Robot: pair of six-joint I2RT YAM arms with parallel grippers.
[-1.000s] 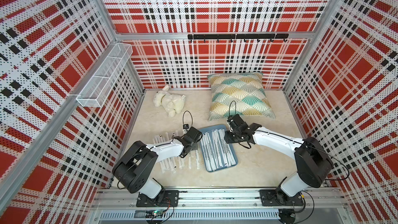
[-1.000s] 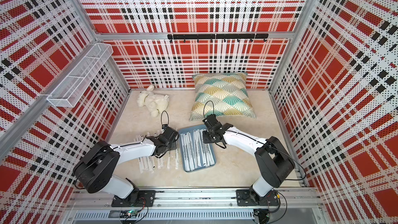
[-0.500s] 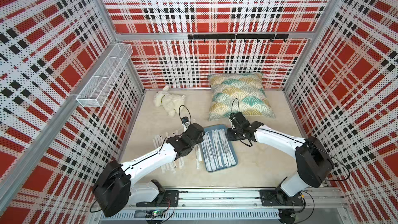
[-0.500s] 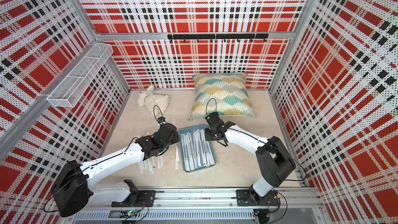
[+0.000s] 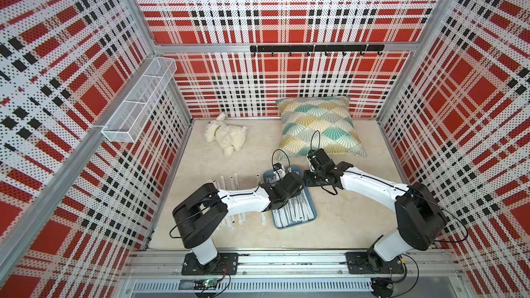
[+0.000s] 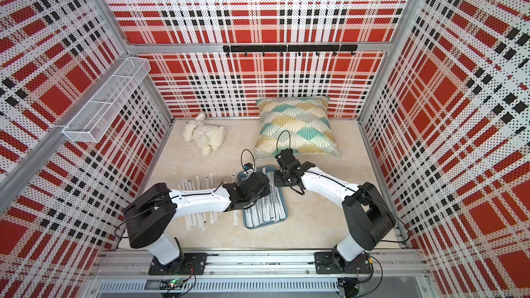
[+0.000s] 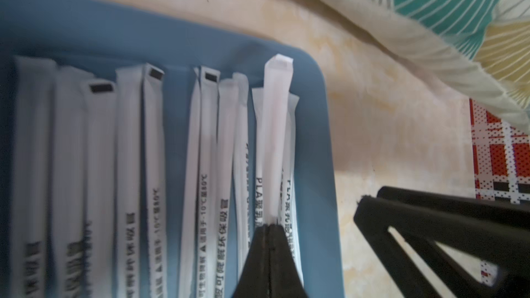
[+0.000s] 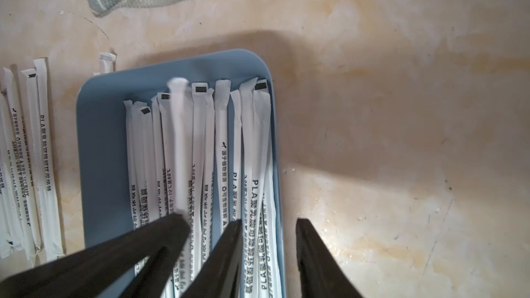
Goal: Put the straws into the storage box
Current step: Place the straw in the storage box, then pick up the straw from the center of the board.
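The long thin paper-wrapped straws [image 8: 222,139] are white with dark printed lettering, the shallow slate-blue plastic storage tray [image 8: 100,144] is plain, and the stone-look worktop [image 5: 344,219] is cream mottled with yellowish tan. The square fabric pillow [image 5: 318,127] bears a fan pattern in teal, mustard and cream, and the soft plush toy [image 5: 228,136] is off-white. The perforated wall panels [image 5: 286,10] show red, white and black plaid; the wire-mesh basket [image 5: 137,104] is white, the hook rail [image 5: 315,48] black, the two robot arms [image 5: 243,199] white with black joints and black fingers [image 7: 255,265].

Matt paper-wrapped straws [image 8: 222,127] lie in a smooth, seemingly plastic storage box [image 8: 100,153].
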